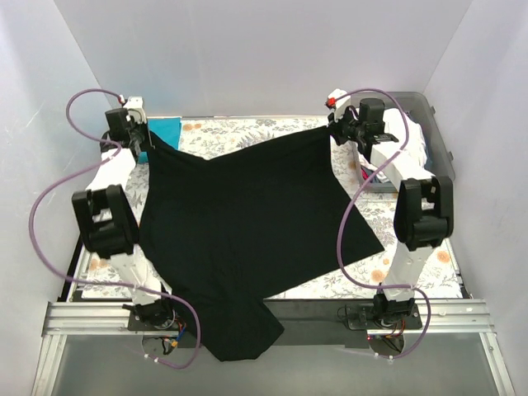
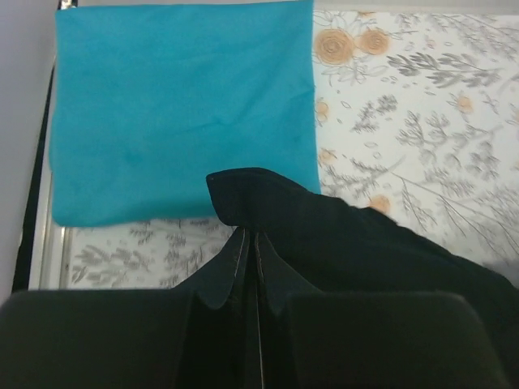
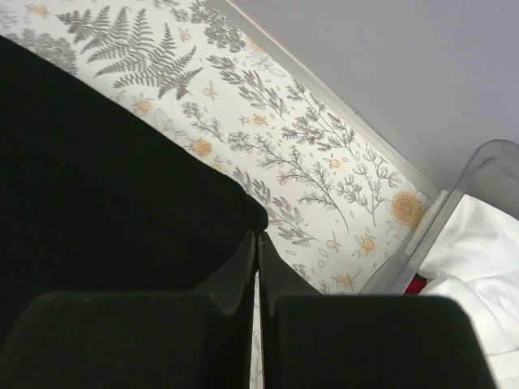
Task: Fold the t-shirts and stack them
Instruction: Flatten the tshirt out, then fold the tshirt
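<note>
The black t-shirt (image 1: 247,223) hangs stretched between both grippers over the table, its lower part draped past the near edge. My left gripper (image 1: 151,142) is shut on its far left corner (image 2: 251,203). My right gripper (image 1: 332,125) is shut on its far right corner (image 3: 243,212). The teal-blue t-shirt (image 2: 182,105) lies folded flat at the far left corner, also seen in the top view (image 1: 163,130). The white t-shirt (image 3: 478,259) lies in the tub at the far right, also in the top view (image 1: 412,140).
The clear grey plastic tub (image 1: 433,132) stands at the far right corner, its wall (image 3: 454,194) close to my right gripper. The floral table cloth (image 1: 412,280) covers the table. White walls enclose the back and sides.
</note>
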`<move>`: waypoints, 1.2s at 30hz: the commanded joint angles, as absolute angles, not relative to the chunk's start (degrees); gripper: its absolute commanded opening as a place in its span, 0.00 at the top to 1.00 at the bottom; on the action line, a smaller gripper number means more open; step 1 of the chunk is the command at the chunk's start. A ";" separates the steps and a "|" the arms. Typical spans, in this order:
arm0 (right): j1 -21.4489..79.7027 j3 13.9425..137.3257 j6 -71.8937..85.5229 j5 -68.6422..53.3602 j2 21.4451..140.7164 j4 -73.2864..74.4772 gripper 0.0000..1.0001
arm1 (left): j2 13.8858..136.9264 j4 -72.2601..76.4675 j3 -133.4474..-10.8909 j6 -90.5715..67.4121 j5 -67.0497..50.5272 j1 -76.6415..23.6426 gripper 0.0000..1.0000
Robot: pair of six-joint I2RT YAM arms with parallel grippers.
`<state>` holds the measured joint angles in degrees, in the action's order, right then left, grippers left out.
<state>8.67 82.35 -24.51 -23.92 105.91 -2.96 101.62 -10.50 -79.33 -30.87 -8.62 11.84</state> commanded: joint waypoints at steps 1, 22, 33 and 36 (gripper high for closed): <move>8.53 88.67 -26.19 -21.36 108.18 -7.21 0.99 | 107.38 -8.35 -89.54 -30.32 -5.27 11.69 1.00; 8.44 94.31 -30.06 -23.55 113.65 -1.15 0.99 | 99.87 -11.42 -83.26 -27.25 -5.80 9.40 1.00; 7.74 93.87 -35.24 -27.77 113.29 6.06 0.99 | 83.24 -23.72 -68.30 -23.56 -8.96 8.26 1.00; 7.47 93.43 -36.30 -29.09 112.77 7.73 0.99 | 79.55 -27.59 -65.31 -23.03 -9.75 7.74 1.00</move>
